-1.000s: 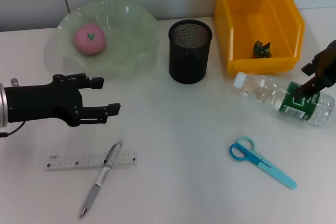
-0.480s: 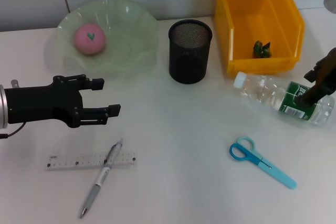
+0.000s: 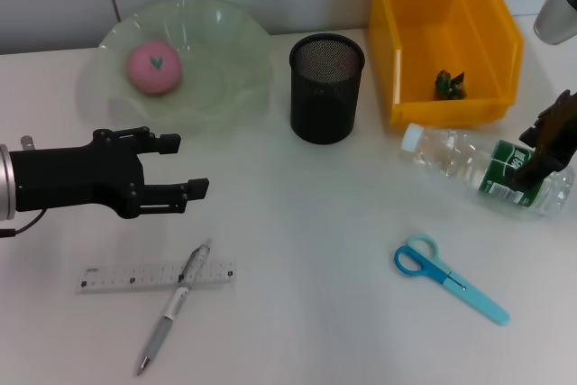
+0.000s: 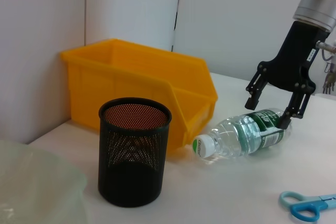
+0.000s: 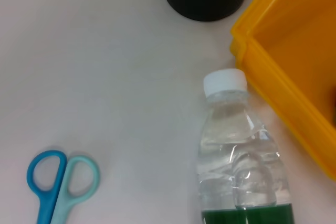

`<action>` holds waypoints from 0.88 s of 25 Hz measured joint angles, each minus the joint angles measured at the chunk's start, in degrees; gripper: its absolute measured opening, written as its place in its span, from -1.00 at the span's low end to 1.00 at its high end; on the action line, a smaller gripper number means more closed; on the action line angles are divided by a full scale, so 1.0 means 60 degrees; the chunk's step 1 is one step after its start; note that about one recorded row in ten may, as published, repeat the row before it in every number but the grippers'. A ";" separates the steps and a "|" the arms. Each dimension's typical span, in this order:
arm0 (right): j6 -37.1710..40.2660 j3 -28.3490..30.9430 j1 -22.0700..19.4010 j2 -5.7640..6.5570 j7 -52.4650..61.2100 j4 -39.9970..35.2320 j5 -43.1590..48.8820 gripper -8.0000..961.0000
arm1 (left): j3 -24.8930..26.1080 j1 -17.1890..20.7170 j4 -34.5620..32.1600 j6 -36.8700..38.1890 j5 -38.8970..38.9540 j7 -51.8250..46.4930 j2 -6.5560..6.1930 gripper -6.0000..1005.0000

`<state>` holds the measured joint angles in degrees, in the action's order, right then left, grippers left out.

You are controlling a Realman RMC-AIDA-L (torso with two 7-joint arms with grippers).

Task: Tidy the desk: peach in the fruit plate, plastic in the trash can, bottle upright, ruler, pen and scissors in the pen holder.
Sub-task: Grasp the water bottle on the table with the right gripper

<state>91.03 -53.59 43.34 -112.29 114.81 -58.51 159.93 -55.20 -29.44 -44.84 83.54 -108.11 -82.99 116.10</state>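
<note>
right gripper (image 3: 541, 152) shifted slightly along lying bottle (image 3: 478, 169), arm lowered

This looks like a robotics lab or test bench staged as an office desk. A plain white table (image 3: 297, 214) stands against bare, pale panelled walls (image 4: 131, 9) with vertical seams, with no personal clutter around. The items on the table are sparse and laid well apart like test props: a black wire-mesh pen holder (image 3: 326, 87), a yellow plastic open-front storage bin (image 3: 442, 38), a translucent green scalloped plate (image 3: 185, 60), a clear plastic ruler (image 3: 155, 276), and blue-handled scissors (image 3: 448, 277). Two black robot arms reach in over the table from opposite sides, confirming a robot workcell.
</note>
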 joint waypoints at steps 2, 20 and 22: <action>-0.0053 -0.0021 0.0000 -0.0006 -0.0002 0.0007 0.0003 0.65 | 0.0000 -0.0001 -0.0017 0.0004 0.0000 -0.0019 0.0000 0.62; -0.0499 -0.0259 0.0033 -0.0213 -0.0005 0.0115 0.0459 0.65 | 0.0001 -0.0030 -0.0054 0.0043 0.0000 -0.0067 -0.0014 0.62; -0.0578 -0.0307 0.0042 -0.0237 -0.0005 0.0190 0.0518 0.65 | 0.0000 -0.0035 -0.0053 0.0022 0.0000 -0.0067 -0.0014 0.62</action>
<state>87.57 -55.44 43.60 -113.71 114.78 -57.37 163.04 -55.19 -29.65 -45.16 83.67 -108.11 -83.40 116.01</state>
